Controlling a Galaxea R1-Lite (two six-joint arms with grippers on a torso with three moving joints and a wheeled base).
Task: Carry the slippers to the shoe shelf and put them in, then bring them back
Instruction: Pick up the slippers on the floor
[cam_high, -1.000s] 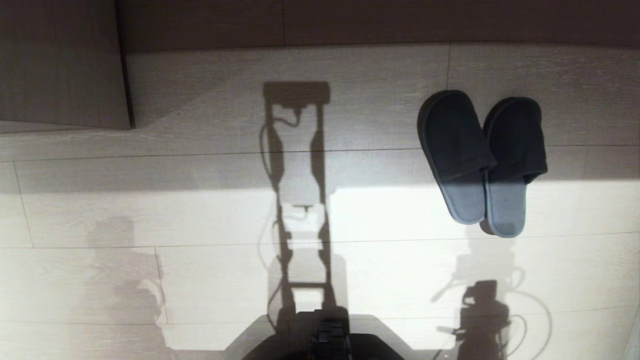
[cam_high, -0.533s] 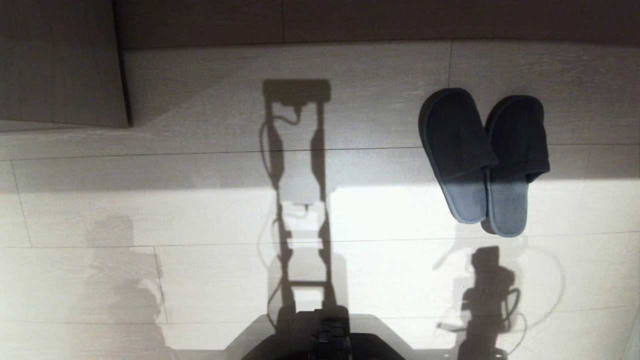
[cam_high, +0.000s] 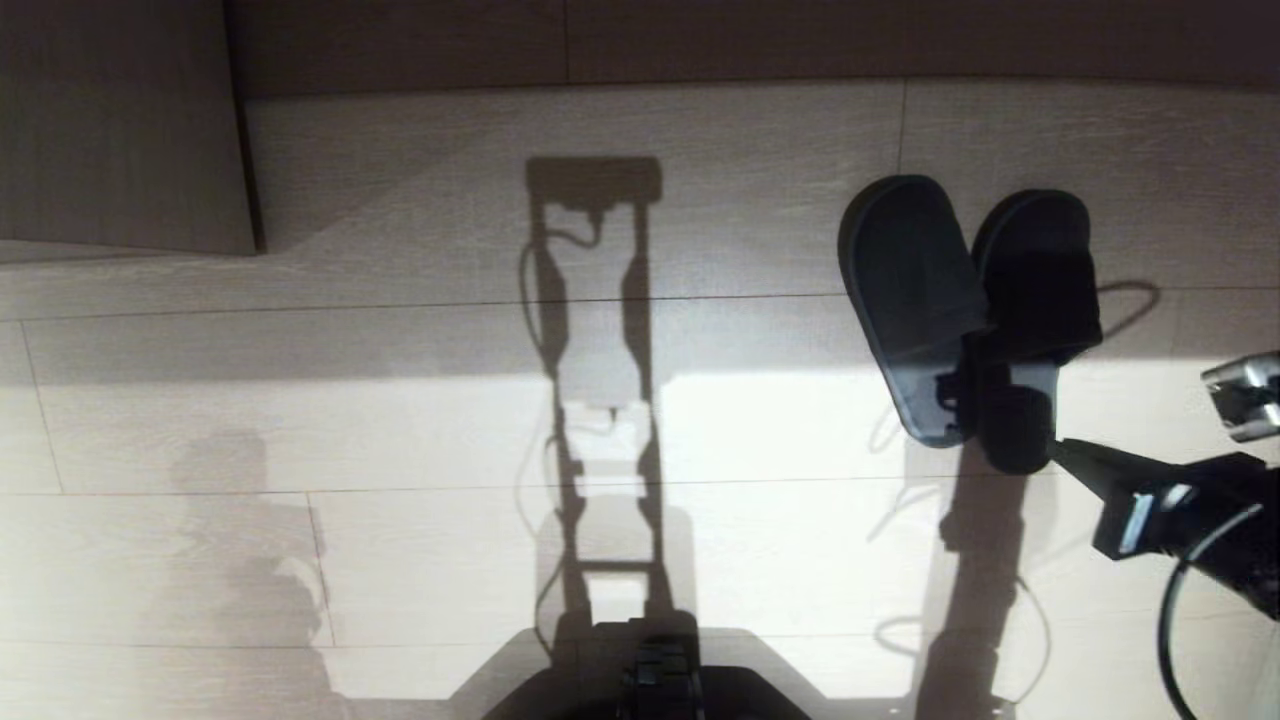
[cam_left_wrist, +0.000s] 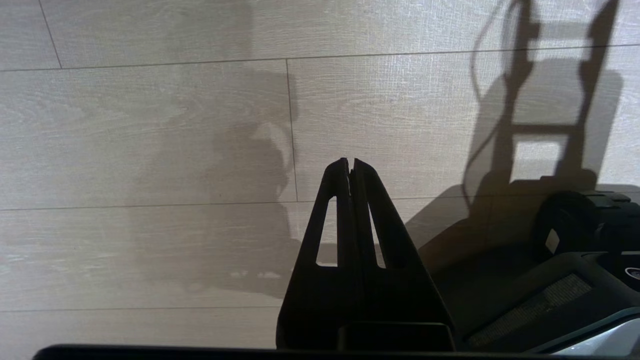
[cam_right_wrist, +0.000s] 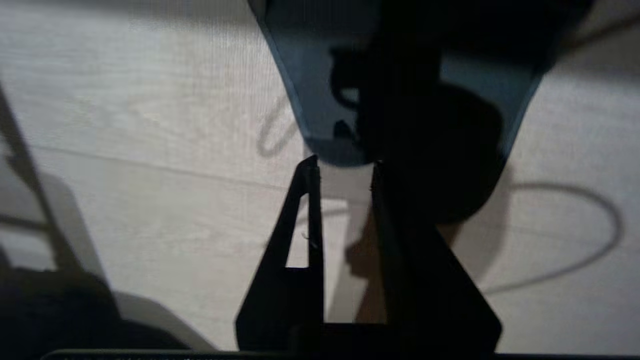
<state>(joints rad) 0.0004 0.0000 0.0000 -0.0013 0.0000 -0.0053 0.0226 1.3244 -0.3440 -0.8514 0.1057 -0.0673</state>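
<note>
While the right gripper (cam_right_wrist: 342, 167) hangs slightly apart, dark grey slippers (cam_high: 965, 320) lie side by side.

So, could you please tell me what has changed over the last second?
The right arm has swung into the head view from the right, and its tool now points at the heels of the slippers, slightly parted, holding nothing. The slippers, floor and shut left tool stayed put.
</note>
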